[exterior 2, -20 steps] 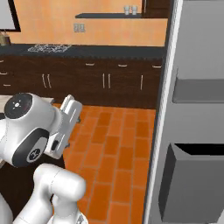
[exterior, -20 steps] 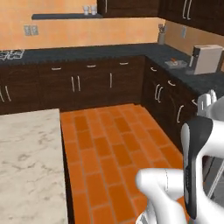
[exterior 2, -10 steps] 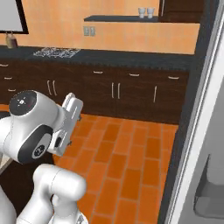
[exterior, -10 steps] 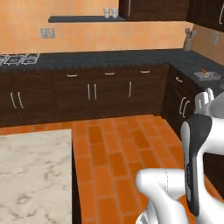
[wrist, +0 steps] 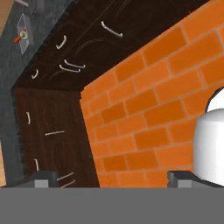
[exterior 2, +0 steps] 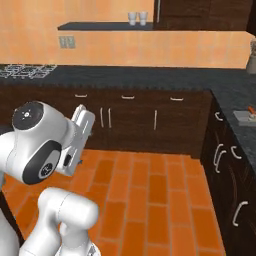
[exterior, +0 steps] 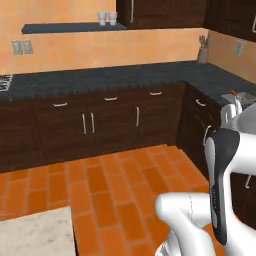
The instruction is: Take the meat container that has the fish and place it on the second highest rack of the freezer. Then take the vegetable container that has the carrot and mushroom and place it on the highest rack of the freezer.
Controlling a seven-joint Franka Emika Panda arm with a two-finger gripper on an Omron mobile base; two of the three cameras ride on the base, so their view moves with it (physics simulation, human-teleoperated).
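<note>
Over the orange brick floor [exterior: 115, 185] I have the arm folded up close to the base, and in the hand view the gripper [wrist: 111, 179] looks down at those bricks with its 2 finger tips set wide apart and nothing between them. Ahead of me runs an L of dark wooden cabinets [exterior 2: 145, 120] under a dark speckled counter [exterior: 110, 80], with an orange wall behind. On the right leg of that counter I can see a small clear container [exterior 2: 246, 116] with something orange-red in it, likely the carrot [exterior 2: 251, 109]; the same container shows at the right edge of the left base view [exterior: 241, 97] and as a small tray at the upper left of the hand view [wrist: 23, 34]. I cannot make out a mushroom or a fish at this size. A dark wall shelf [exterior: 70, 27] carries 2 pale cups [exterior: 107, 18]. A stove corner [exterior 2: 25, 71] sits at the far left of the counter, and a marble-topped island [exterior: 35, 235] fills my lower left
</note>
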